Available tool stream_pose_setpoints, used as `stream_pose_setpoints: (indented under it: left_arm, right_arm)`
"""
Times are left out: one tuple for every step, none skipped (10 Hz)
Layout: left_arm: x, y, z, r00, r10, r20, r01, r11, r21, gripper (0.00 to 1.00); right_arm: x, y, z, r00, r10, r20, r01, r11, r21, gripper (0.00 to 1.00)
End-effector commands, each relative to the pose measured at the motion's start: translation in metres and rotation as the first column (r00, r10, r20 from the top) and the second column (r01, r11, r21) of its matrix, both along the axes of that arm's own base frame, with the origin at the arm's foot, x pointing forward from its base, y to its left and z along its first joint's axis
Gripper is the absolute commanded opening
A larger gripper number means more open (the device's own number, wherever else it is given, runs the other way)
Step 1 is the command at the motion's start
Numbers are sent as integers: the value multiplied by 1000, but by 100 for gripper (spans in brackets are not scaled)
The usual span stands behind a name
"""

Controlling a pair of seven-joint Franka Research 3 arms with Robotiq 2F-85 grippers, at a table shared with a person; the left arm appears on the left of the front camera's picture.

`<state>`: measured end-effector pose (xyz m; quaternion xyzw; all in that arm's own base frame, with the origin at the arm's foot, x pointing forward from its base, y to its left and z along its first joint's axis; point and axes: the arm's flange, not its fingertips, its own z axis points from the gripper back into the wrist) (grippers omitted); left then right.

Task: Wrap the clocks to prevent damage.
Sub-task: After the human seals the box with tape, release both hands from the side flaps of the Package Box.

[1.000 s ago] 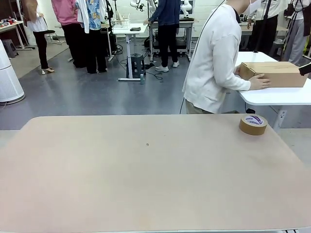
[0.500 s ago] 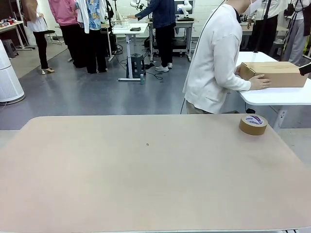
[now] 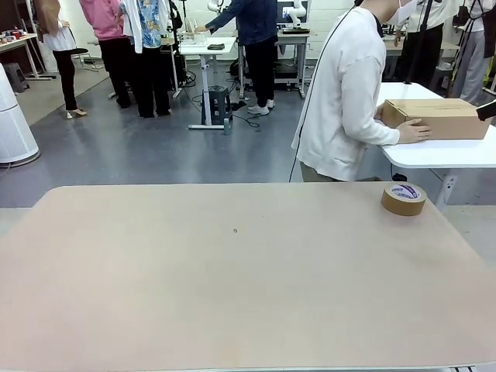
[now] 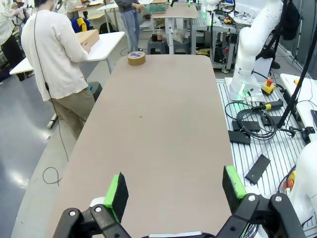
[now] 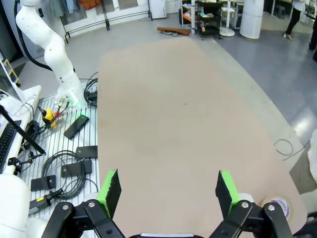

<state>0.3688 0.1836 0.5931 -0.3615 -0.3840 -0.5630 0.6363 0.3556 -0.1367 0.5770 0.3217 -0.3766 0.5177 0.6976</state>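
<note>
— While spread wide, anything between either set of jaws?
— Nothing, left gripper (image 4: pixel 174 191) or right gripper (image 5: pixel 167 191).
— Tape roll (image 3: pixel 404 199)?
— Flat at worktop's (image 3: pixel 232 294) far right corner.

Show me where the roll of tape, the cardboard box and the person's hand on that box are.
roll of tape (image 3: pixel 404 199), front view, its brown outer side.
cardboard box (image 3: pixel 442 118), front view, its near side face.
person's hand (image 3: pixel 414 132), front view, the back of the hand.
</note>
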Motion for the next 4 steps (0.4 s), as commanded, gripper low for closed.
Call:
stream_pose_setpoints:
  left_arm:
    - [-2,2,1,1000,-13,10,13,1000,5,100]
    - [-2,2,1,1000,-13,10,13,1000,5,100]
    - [-2,2,1,1000,-13,10,13,1000,5,100]
    - [-2,2,1,1000,-13,10,13,1000,5,100]
  right_arm:
    - [-1,-2,1,1000,13,13,-13,1000,6,100]
    - [-1,-2,1,1000,13,13,-13,1000,6,100]
    - [-1,-2,1,1000,13,13,-13,1000,6,100]
    - [-1,-2,1,1000,13,13,-13,1000,6,100]
